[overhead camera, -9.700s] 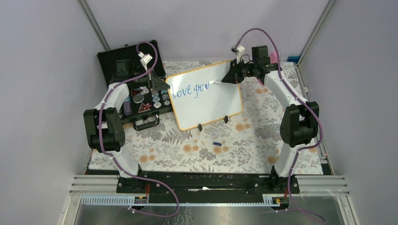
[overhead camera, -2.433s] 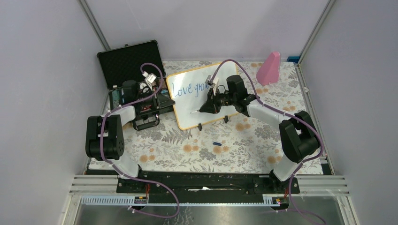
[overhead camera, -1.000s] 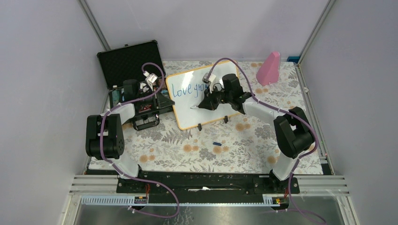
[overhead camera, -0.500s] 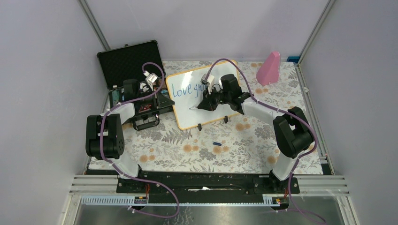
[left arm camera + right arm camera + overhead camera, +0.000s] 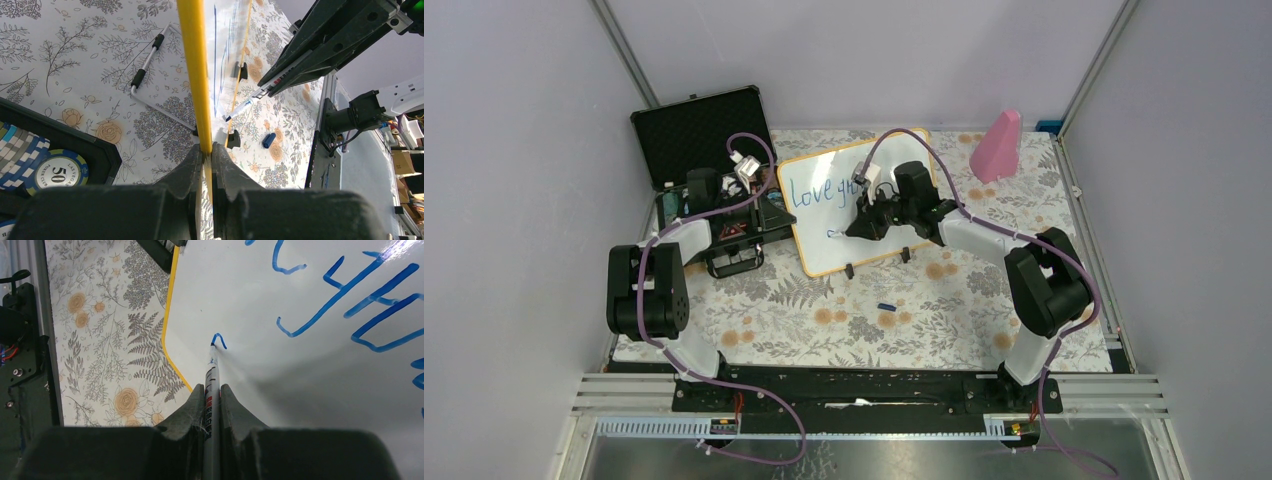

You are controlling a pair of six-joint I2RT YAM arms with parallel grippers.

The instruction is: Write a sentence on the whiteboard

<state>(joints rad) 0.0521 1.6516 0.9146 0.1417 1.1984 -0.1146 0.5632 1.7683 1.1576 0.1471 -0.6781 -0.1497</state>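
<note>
**Top external view.** The right fingers (image 5: 855, 226) are closed on a marker (image 5: 838, 232), whose tip rests on the lower left of the whiteboard (image 5: 822, 252). The left fingers (image 5: 771, 212) are clamped on the board's left edge, just beside the open poker chip case (image 5: 699, 130). The whiteboard stands tilted on its feet at the far middle of the surface (image 5: 944, 310). The sentence (image 5: 816, 192) shows one blue line, "Love gro…", and the arm hides what follows.

**Left wrist view.** The two left fingers pinch the yellow rim (image 5: 192, 65), seen edge-on, with no gap showing. This hold probably braces the board against the push of the pen and should be kept firm.

**Right wrist view.** The marker lies straight between the right fingers. Its tip sits at the end of a short blue hook (image 5: 218, 340) below the first line, near the rim, and this hook is likely the start of the second line.

- **Doing the step well:** use light, even pressure and run the strokes parallel to the line above. Match the letter size and leave a margin from the rim.
- **What could go wrong:** too hard a push may rock the board or make the marker slip in the grip.
</note>
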